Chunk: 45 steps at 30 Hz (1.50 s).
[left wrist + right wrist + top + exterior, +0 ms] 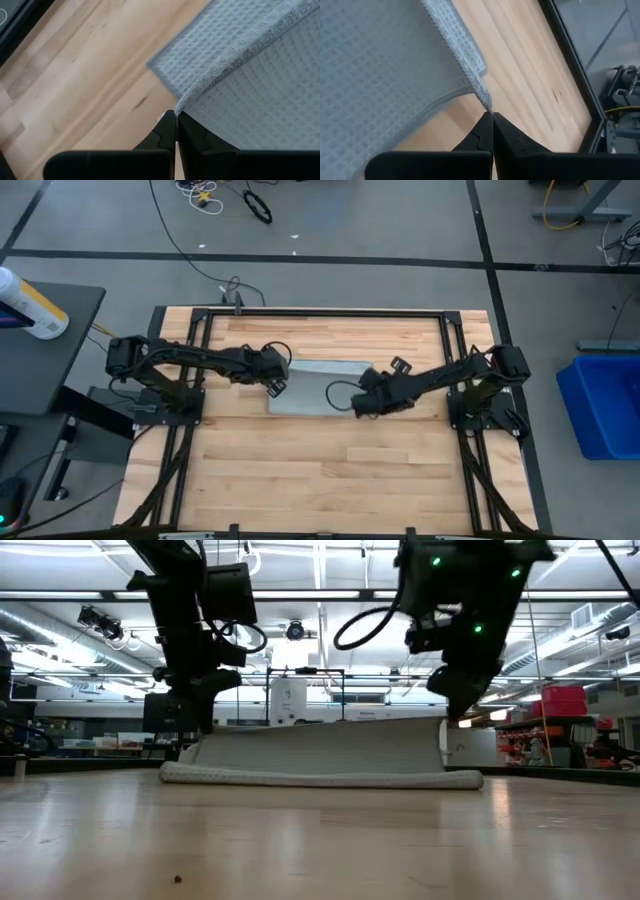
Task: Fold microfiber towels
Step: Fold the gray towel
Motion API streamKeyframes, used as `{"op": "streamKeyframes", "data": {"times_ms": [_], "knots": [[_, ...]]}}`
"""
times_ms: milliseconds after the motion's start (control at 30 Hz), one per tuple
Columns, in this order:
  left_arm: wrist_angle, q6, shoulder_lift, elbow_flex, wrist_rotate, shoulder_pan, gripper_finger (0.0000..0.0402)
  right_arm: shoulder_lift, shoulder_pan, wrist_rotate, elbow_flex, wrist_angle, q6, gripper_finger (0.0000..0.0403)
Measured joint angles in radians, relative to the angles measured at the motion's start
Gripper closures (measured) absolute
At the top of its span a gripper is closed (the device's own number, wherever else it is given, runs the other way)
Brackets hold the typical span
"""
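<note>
Both grippers pinch adjacent corners of a microfiber towel [315, 385], lifting one edge off the table [300, 470].
Left gripper [176, 117] and right gripper [492, 116] are clamped shut on it; light, limp cloth, best held by its stitched corners.

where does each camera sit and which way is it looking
High view: overhead, straight down on the table; both arms show, left gripper and right gripper at the towel.
Low view: table height, level across towards the room; both arms drop in from above.
Left wrist view: past its own shut fingers, pinching a towel corner.
Right wrist view: past its own shut fingers, same.
Shared: all four show the towel, one edge lifted.
</note>
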<state>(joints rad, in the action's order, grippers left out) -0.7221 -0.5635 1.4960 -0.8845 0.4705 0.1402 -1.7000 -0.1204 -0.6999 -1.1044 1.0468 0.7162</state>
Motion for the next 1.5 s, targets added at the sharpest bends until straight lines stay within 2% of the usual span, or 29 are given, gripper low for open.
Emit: {"op": "streamKeyframes", "data": {"times_ms": [200,367,933,1067,1333,1400,1500], "knots": [[0.067,0.103,0.000,-0.001,-0.041,0.064,0.0395,0.000,0.080,0.028,0.040,-0.023,-0.016,0.0403],[0.089,0.117,0.000,-0.001,-0.068,0.105,0.0395,0.000,0.104,0.084,0.062,-0.066,-0.055,0.0403],[0.141,0.152,0.000,-0.001,-0.149,0.193,0.0388,0.000,0.183,0.111,0.062,-0.100,-0.159,0.0401],[0.141,0.134,0.000,0.000,-0.167,0.194,0.0371,0.000,0.204,0.115,0.063,-0.095,-0.173,0.0364],[0.162,0.076,0.000,0.028,-0.210,0.194,0.0307,-0.001,0.208,0.130,0.064,-0.098,-0.146,0.0229],[0.163,0.066,0.000,0.041,-0.212,0.194,0.0285,-0.001,0.208,0.130,0.064,-0.097,-0.131,0.0209],[0.163,0.044,0.000,0.047,-0.203,0.194,0.0255,-0.001,0.207,0.124,0.064,-0.082,-0.109,0.0200]]}}
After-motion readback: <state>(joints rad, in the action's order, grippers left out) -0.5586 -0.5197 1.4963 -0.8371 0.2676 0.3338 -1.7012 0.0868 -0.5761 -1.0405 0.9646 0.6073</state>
